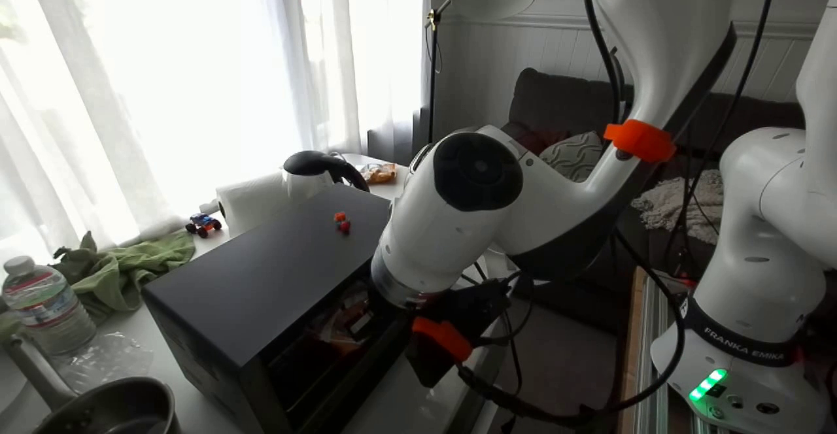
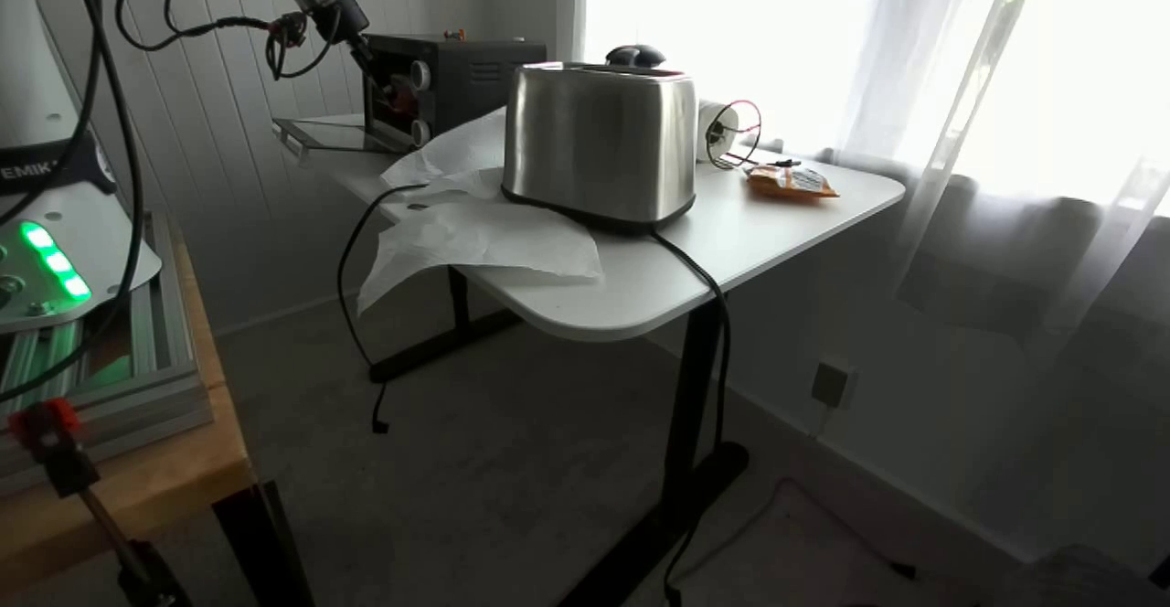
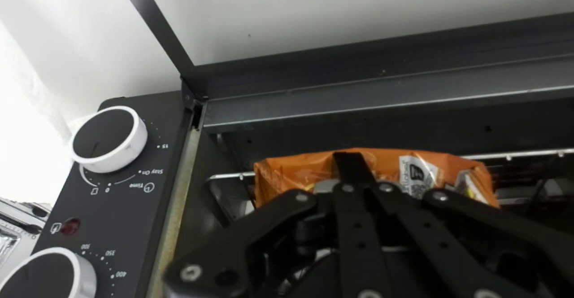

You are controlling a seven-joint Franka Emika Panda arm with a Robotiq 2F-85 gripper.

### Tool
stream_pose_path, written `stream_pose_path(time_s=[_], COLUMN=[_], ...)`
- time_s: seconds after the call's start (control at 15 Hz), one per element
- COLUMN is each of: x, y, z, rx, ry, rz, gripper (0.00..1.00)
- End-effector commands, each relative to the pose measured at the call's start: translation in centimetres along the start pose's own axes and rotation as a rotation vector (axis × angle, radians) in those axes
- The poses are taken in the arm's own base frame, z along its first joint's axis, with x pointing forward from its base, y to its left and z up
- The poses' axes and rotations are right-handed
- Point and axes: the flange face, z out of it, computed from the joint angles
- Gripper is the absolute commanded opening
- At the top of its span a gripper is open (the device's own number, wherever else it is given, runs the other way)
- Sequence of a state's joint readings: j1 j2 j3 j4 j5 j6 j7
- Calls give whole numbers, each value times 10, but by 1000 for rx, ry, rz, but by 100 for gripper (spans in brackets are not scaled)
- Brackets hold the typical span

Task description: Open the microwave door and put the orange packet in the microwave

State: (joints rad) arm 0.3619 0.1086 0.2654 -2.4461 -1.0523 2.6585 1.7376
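1. In an exterior view, the microwave (image 1: 268,257) stands on the table (image 1: 169,365).
2. In an exterior view, its door (image 2: 334,136) lies open.
3. In the wrist view, the packet (image 3: 387,163) lies inside the microwave; the gripper (image 3: 352,165) has its fingers together before it, contact unclear.

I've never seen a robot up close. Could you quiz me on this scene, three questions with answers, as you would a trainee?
1. True or false: the microwave door is open.
2. Which rests on top of the microwave? A: saucepan. B: bottle. C: small red and orange items.
3. What lies inside the microwave, by the gripper?

Key: 1 True. 2 C. 3 An orange packet.
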Motion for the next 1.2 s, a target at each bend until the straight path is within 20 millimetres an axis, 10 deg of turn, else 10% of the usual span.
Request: stream_pose_path(time_s=[0.0,0.73,0.8,1.13], x=[9,-5,-8,-16], y=[-3,3,4,17], z=[7,-4,-5,-15], rx=[13,61,50,15], ry=[58,17,-3,-58], rz=[11,-64,-71,-116], gripper=[0,0,26,53])
